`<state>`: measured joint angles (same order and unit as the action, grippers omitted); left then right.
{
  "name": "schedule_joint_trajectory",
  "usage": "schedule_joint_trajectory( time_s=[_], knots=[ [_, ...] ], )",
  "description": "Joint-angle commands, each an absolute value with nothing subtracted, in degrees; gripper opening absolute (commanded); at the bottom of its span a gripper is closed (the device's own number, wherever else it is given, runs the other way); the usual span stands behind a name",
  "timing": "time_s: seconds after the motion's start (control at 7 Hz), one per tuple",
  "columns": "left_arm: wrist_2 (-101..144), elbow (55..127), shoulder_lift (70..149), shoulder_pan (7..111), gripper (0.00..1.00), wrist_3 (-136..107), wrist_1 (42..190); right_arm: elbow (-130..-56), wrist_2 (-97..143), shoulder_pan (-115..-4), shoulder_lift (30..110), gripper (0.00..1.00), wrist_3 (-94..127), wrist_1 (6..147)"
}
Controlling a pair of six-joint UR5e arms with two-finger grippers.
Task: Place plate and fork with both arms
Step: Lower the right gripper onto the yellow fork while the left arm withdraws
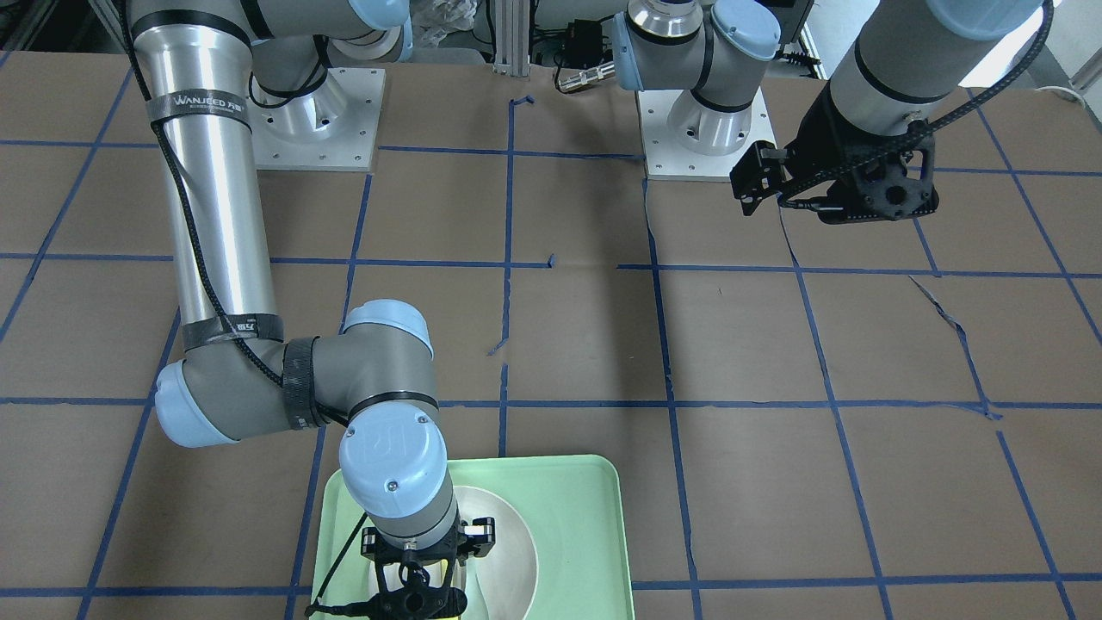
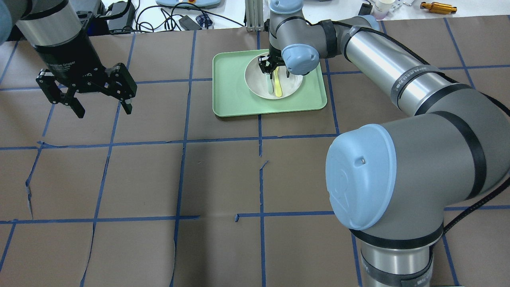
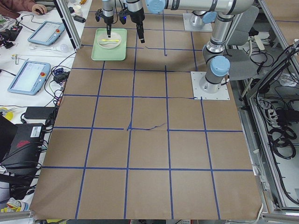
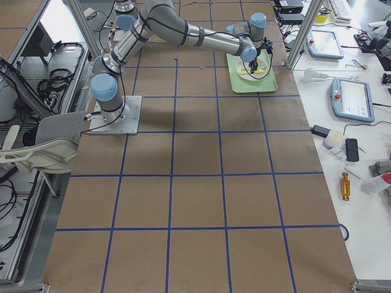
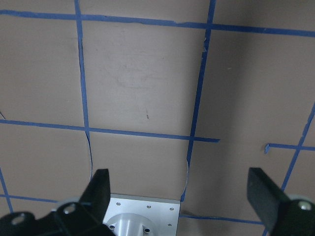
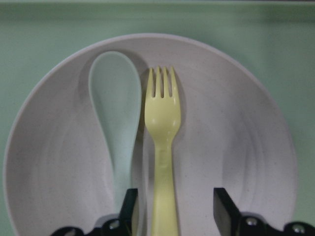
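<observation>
I judge this the grasp stage: right gripper (image 6: 174, 209) spread open astride the fork (image 6: 162, 128) handle. The fork lies in the plate (image 6: 236, 147) beside the spoon (image 6: 115, 108). Next I'd lower and pinch the handle only. Left gripper (image 5: 180, 189) hangs open and empty, well apart.

Left end effector (image 2: 103, 111) aloft, jaws wide apart; right arm (image 2: 398, 75) outstretched, right end effector (image 2: 275, 75) downward, jaws parted.

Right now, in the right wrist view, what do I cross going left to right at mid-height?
tray → plate, its left side → spoon → fork → the plate's right side → the tray again.
</observation>
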<state>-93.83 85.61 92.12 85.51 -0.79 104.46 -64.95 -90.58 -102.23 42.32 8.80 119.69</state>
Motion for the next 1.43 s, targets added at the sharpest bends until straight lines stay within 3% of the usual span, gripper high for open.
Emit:
schedule_joint_trajectory(
  time_s=[0.0,0.29,1.29],
  knots=[
    [-94.0,87.4,91.5,85.1,1.0,2.1,104.3,-65.7,-91.1,-102.3,42.5,0.57,9.1,120.0],
    [-94.0,88.3,91.5,84.6,1.0,2.2,104.3,-67.0,-90.9,-102.3,42.5,0.48,9.7,120.2],
    [-97.3,89.2,92.0,84.2,1.0,3.5,98.9,-68.0,-90.2,-102.8,42.5,0.45,9.5,122.0]
  ],
)
